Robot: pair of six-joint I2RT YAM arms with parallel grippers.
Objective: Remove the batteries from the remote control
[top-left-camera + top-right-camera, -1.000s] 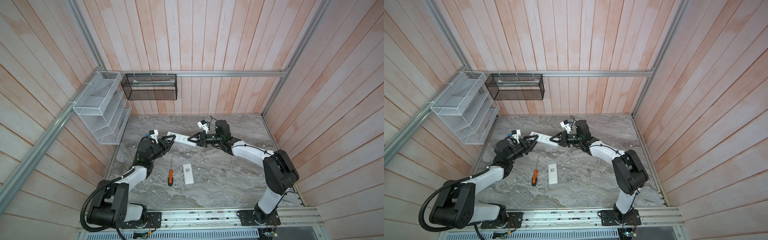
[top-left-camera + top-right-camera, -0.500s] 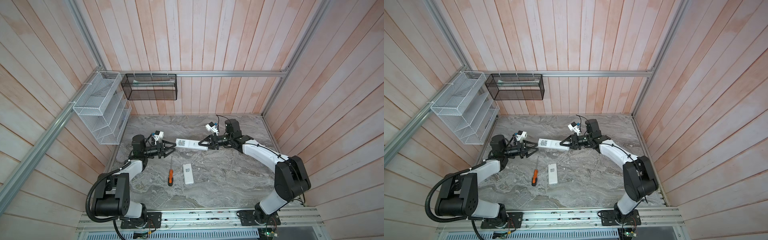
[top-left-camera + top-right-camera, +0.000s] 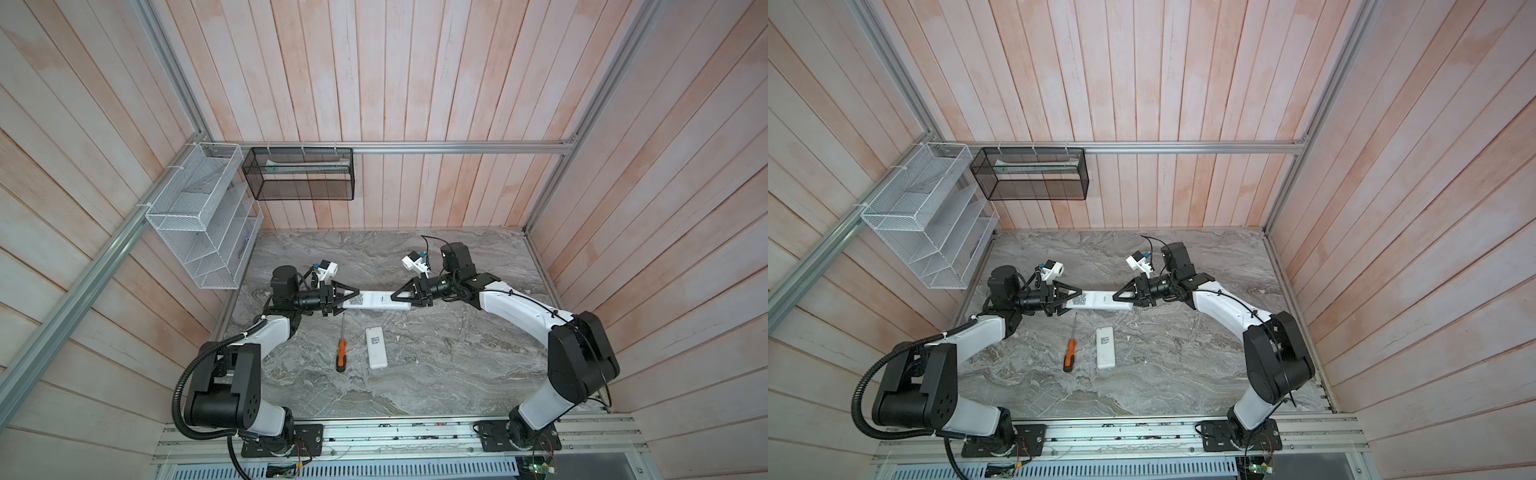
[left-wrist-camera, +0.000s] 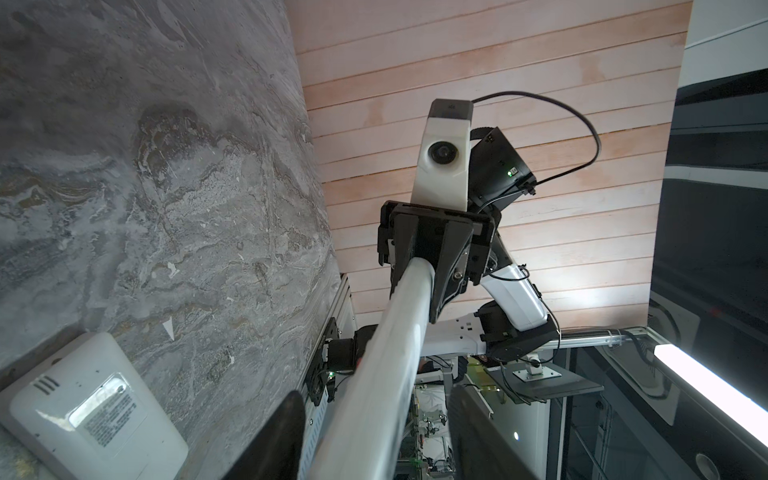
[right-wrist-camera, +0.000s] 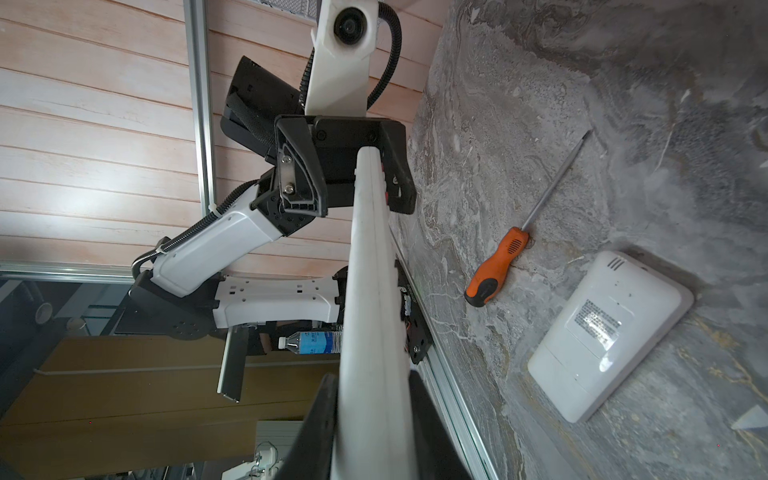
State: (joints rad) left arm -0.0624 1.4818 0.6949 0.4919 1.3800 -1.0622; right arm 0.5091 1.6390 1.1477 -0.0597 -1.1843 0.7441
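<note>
Top views
- Remote (image 3: 376, 301): long white bar held off the table (image 3: 457, 365), lying left to right, labelled back up.
- Right gripper (image 3: 399, 302): clamped on the remote's right end.
- Left gripper (image 3: 351, 300): jaws straddle the left end.
- Batteries: none in view; judged to be inside the remote, under a back cover.
- Loose items: screwdriver (image 3: 341, 353) and second remote (image 3: 376, 347), side by side on the near side of the held one.
- Room: open table near and right; walls far, left and right; wire rack (image 3: 199, 224) on the left wall, above and far-left of the left arm.

Left wrist view
- Right gripper (image 4: 415, 286): jaws tight on the remote (image 4: 395, 332).
- Left fingers (image 4: 274, 440): partway apart, with a gap along one side of the remote; no firm grip by the look of it.

Right wrist view
- Remote (image 5: 374, 291): seen edge-on, buttons toward the table.
- Left gripper (image 5: 368, 183): gap beside the remote here too.
- Near rail: close past the screwdriver (image 5: 496, 270).

Handling (judgement)
- Batteries: light, stiff, smooth, apt to roll; pinch across the barrel.
- Remote: light, rigid, slick plastic; hold by the ends and leave the back free.
</note>
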